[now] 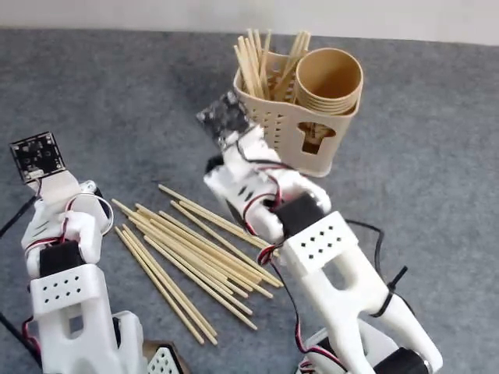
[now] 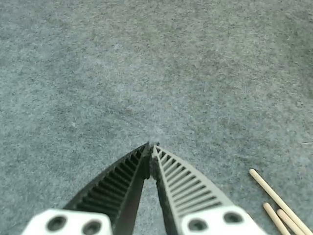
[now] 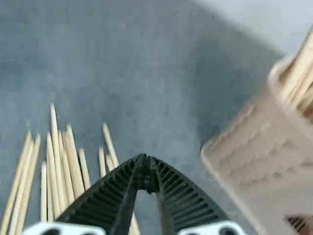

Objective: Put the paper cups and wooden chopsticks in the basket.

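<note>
The basket (image 1: 284, 128) stands upright on the grey table surface (image 1: 117, 101) and serves as the reference point. Inside the basket, a nested stack of paper cups (image 1: 331, 78) sits mouth up. Beside the stack, in the same basket, a bundle of upright chopsticks (image 1: 261, 62) leans outward above the rim. The loose chopsticks (image 1: 195, 253) lie flat in a fanned pile well apart from the basket, on its side toward the arm bases. The right gripper (image 3: 144, 164) is near the basket, between its perforated wall and the loose pile; its fingertips meet and nothing is between them. The left gripper (image 2: 150, 147) is farther from the basket, beyond the loose pile, over bare surface; its fingers are pressed together and hold nothing.
</note>
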`<act>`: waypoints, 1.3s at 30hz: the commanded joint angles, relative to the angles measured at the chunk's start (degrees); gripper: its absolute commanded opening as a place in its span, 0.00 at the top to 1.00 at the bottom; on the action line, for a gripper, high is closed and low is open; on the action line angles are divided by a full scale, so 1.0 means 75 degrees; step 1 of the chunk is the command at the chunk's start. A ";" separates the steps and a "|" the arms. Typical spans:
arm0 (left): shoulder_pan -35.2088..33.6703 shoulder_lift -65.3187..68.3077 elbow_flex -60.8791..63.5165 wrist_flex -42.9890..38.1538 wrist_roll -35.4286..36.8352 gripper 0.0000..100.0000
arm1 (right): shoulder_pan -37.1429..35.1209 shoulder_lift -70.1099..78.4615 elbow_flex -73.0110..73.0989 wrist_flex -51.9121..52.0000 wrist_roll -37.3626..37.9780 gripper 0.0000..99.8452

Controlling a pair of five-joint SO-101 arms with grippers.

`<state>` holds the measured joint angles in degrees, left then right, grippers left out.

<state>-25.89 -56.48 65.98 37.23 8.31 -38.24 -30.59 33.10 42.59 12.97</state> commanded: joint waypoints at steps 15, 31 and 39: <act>-0.0041 -0.0123 -0.0088 -0.0152 0.0035 0.97 | -0.0240 0.3722 -0.1436 0.1201 0.1055 0.94; -0.0041 -0.0111 -0.0088 -0.0152 0.0035 0.97 | 0.0064 0.5960 -0.3546 0.2620 0.1711 0.94; -0.0053 -0.0111 -0.0088 -0.0152 0.0035 0.97 | -0.0006 0.5949 -0.3511 0.2678 0.1700 0.94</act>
<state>-25.89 -56.48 65.98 37.23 8.31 -38.33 15.12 9.36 61.85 25.01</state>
